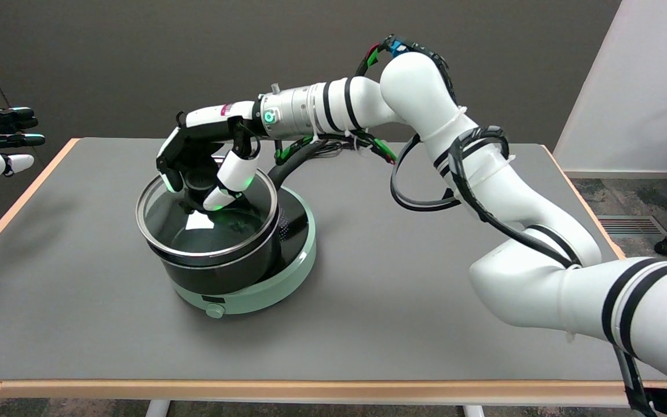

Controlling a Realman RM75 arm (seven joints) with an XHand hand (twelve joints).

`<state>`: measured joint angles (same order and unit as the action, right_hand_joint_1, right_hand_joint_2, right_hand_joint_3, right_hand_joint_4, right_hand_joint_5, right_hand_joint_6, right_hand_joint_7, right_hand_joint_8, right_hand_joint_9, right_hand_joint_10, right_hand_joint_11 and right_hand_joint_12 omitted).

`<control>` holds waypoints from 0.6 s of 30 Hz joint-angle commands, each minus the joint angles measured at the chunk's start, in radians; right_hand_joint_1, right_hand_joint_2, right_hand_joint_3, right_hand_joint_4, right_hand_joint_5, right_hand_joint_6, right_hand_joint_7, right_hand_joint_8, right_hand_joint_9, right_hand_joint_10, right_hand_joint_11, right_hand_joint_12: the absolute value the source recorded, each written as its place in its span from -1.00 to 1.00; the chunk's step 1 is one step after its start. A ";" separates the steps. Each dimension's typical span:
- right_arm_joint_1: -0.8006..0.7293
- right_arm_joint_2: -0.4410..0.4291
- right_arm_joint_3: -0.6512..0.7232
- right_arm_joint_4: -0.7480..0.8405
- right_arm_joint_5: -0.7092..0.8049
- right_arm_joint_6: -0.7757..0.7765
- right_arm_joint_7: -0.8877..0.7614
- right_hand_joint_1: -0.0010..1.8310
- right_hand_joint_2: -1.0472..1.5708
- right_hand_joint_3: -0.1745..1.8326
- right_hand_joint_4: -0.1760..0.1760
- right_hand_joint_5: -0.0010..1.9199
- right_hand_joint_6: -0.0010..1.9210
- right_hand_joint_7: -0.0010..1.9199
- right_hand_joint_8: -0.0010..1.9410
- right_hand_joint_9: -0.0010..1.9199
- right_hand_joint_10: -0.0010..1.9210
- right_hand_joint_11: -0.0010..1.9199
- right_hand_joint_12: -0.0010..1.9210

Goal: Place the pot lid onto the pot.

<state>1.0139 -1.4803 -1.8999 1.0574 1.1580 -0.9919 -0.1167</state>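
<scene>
Gray counter (368, 324) carries a mint green cooker base (264, 292) with black pot (223, 272) on it. Glass pot lid (206, 223) sits tilted over the pot, right robot hand (206, 168) gripping its knob from above.

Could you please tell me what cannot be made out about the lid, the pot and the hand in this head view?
- Lid knob: hidden under the right hand; the grip on it cannot be confirmed.
- Whether the glass lid is fully seated on the pot: the rims run too close together to tell.
- Pot's inside: blurred by glare on the glass.
- Markings on the burner dial: too small.
</scene>
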 commanded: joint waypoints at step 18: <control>-0.005 0.002 -0.001 0.000 -0.005 0.011 -0.002 0.60 0.60 -0.38 0.78 -0.27 0.24 -0.27 0.52 -0.37 0.87 -0.56 1.00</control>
<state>1.0144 -1.4810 -1.9007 1.0467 1.1580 -0.9737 -0.1188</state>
